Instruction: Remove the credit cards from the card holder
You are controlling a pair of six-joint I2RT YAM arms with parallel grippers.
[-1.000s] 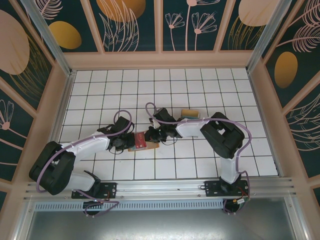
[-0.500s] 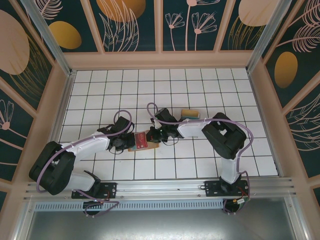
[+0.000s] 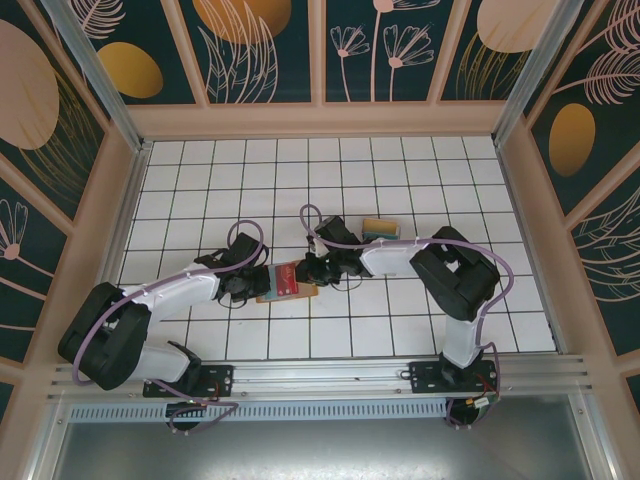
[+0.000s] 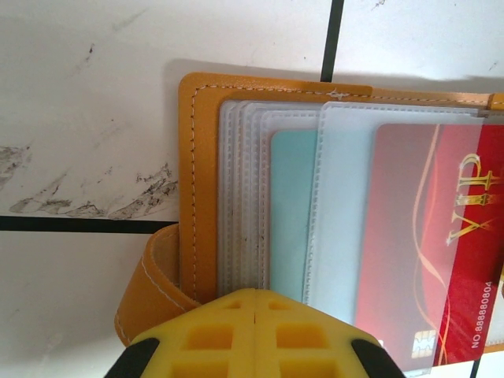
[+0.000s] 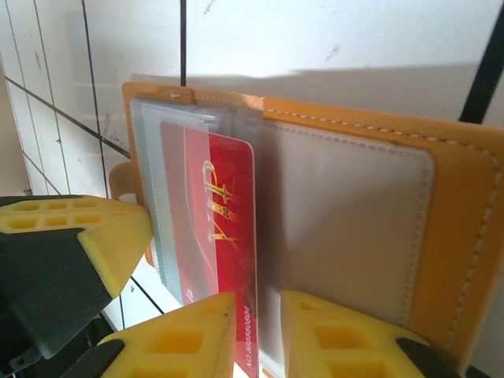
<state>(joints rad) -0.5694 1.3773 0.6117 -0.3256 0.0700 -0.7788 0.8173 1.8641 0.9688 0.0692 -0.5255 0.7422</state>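
Card holder pinned by shut left end effector; clamp your barely parted right end effector on red card.

Left gripper and right gripper flank the card holder; far tiles open.

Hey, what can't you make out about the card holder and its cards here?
Left wrist view: the teal card's face is veiled by frosted sleeves, its bottom hidden behind the left gripper.
Left wrist view: the red card runs off the right edge.
Top view: the card holder is too small to count cards.
Right wrist view: the right gripper covers the red card's end.
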